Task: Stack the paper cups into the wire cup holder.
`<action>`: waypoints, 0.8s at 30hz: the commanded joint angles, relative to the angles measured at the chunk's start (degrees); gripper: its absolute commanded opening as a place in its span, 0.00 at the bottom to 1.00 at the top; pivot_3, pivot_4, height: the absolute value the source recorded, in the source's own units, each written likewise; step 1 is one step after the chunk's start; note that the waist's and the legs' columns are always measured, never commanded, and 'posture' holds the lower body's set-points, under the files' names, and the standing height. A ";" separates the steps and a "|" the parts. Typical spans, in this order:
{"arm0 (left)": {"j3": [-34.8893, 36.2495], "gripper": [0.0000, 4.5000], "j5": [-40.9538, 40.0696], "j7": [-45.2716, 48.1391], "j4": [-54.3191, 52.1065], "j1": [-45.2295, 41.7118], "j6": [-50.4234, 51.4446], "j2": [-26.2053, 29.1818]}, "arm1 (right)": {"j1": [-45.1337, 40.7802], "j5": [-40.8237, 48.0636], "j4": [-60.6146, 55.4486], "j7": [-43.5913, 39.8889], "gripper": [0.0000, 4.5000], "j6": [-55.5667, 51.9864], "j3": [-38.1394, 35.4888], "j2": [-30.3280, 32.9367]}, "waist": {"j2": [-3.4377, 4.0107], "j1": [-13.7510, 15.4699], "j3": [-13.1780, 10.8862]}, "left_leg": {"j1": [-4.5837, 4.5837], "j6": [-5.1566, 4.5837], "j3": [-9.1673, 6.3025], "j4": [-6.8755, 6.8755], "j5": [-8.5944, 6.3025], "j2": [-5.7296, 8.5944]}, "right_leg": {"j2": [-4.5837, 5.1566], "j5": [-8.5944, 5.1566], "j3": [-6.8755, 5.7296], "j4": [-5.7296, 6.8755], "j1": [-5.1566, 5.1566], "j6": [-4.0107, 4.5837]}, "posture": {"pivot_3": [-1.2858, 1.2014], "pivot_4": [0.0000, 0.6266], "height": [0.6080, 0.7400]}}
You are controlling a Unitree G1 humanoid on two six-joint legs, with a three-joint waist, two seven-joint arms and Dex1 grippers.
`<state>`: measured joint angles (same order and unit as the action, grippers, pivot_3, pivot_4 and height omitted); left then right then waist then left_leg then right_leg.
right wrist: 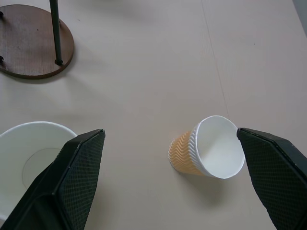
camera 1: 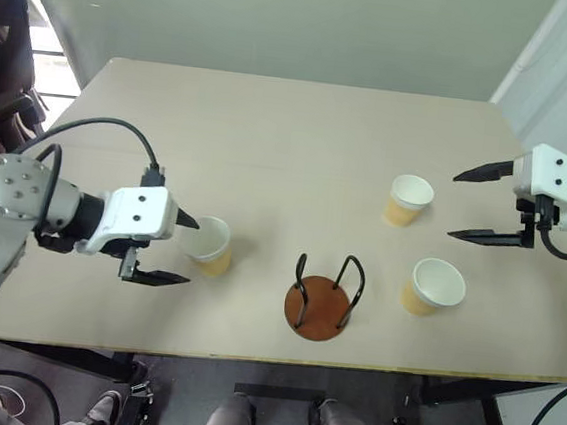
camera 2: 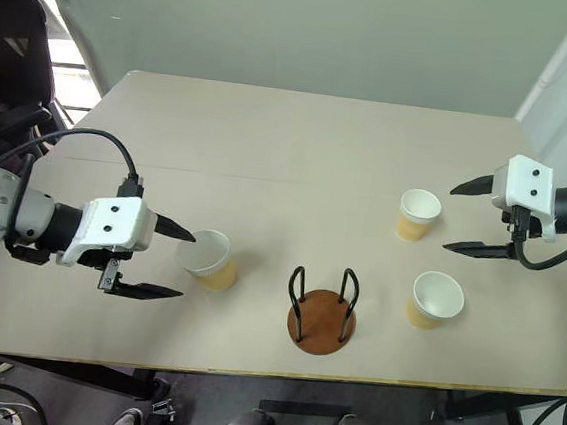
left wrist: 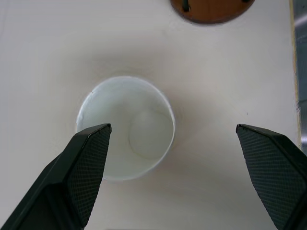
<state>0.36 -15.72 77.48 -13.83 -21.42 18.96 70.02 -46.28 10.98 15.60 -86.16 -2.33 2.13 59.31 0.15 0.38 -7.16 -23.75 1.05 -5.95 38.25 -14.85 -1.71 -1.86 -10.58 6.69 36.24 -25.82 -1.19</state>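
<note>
Three paper cups [camera 1: 208,244] [camera 1: 408,200] [camera 1: 433,286] stand upright on the surface [camera 1: 291,133]. The wire cup holder [camera 1: 321,299] sits low in the middle, empty. Left gripper [camera 1: 175,249] at lower left, open beside one cup. Right gripper [camera 1: 463,205] at right, open too.

Standing here, a few bits I just can't make out. The left gripper [camera 1: 183,251] has one finger crossing the rim of the near-left cup [camera 1: 210,246], so that slice of the rim is covered up. Can't tell if the finger actually touches the cup or just hangs over it. In the left wrist view the wire cup holder [left wrist: 211,9] is chopped by the frame edge, just a sliver of brown base, wires cut off. In the right wrist view its base [right wrist: 33,43] runs off the edge too, and one white cup [right wrist: 29,158] is half behind a finger [right wrist: 72,182] and cut at the border. The right arm's back part runs out of frame.
</note>
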 commanded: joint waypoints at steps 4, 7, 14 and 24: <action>-4.67 0.99 3.63 -1.03 1.16 -3.77 -1.41 -3.49 | -0.71 0.49 -1.57 -0.16 1.00 -0.11 -1.22 1.11 | 0.00 0.01 0.00 | -0.01 0.00 0.00 0.06 0.00 0.00 | 0.00 0.00 -0.01 0.05 0.00 0.00 | 0.52 0.24 1.00; -7.20 0.99 6.02 -1.25 2.31 -5.55 -1.94 -5.14 | -0.57 0.63 -2.03 -0.09 1.00 -0.35 -1.30 1.07 | 0.00 -0.06 0.00 | 0.00 0.00 0.00 0.11 0.00 0.00 | 0.00 0.01 -0.01 0.10 0.00 -0.01 | 0.52 0.24 1.00; -9.26 0.91 9.64 -1.21 3.87 -5.83 -3.85 -6.33 | 0.24 0.82 -2.82 0.19 1.00 -0.74 -1.89 1.50 | 0.00 -0.26 0.00 | 0.00 0.00 -0.02 0.10 0.00 0.00 | 0.00 0.11 -0.05 0.15 -0.02 -0.17 | 0.52 0.24 1.00; -9.37 0.12 10.94 -0.68 4.95 -6.47 -4.82 -7.93 | 0.88 0.97 -3.46 0.39 1.00 -1.27 -2.23 1.93 | 0.00 -0.26 0.00 | 0.00 0.00 -0.02 0.16 0.01 0.00 | 0.00 0.11 -0.05 0.17 0.00 -0.17 | 0.52 0.24 1.00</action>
<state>-9.71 -4.87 76.88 -8.90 -26.45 15.02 61.87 -45.25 11.07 13.48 -86.20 -3.51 2.11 59.88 0.15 0.12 -7.16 -23.75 1.05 -5.97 38.41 -14.85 -1.71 -1.86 -10.48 6.64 36.42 -25.83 -1.36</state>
